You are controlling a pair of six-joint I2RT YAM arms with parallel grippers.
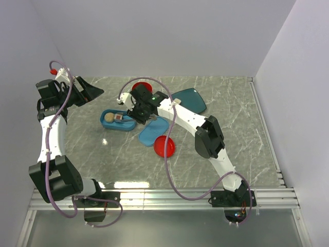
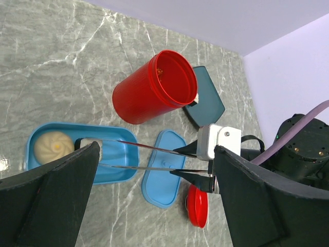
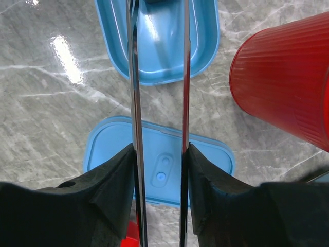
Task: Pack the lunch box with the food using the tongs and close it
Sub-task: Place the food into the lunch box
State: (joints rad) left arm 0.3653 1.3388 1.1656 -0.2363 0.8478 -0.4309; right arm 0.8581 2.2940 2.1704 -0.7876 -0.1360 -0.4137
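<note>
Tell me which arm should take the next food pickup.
Right. The right gripper holds the tongs, their tips over the lunch box. The left gripper is open, empty and off to the side.

A robotics lab test cell: plain white panels box in a grey marble-patterned bench on 3 sides, and the cabled left arm and right arm are bolted to aluminium rails along its near edge.
</note>
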